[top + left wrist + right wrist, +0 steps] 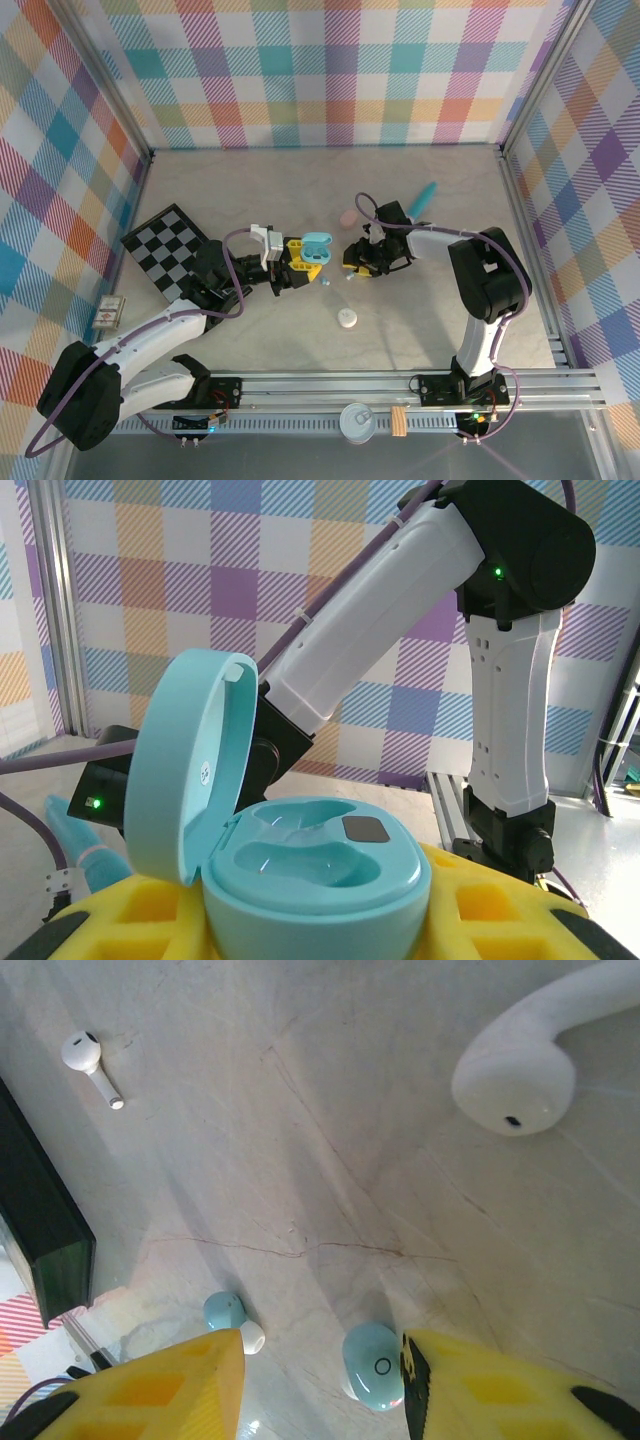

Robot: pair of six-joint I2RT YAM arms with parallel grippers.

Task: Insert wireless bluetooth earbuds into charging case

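Pale blue and glossy, one earbud (372,1365) lies on the surface (330,1160) between the yellow fingers of the right gripper (322,1355), just beside one of them, with a small ring mark facing up. The jaws stand apart and clamp nothing. A second pale blue earbud (226,1312) with a white tip lies near the other finger. A white earbud (90,1060) lies well apart, its stem slanting toward the lower right of the wrist view. Another white earbud (515,1075) sits close to the camera, its stem running off to the upper right. The right arm (480,280) rises from its base and bends left toward mid-surface. The left arm (170,330) holds its gripper well above the table, and the left gripper (297,255) clamps the teal charging case (315,865), whose lid is tilted up.
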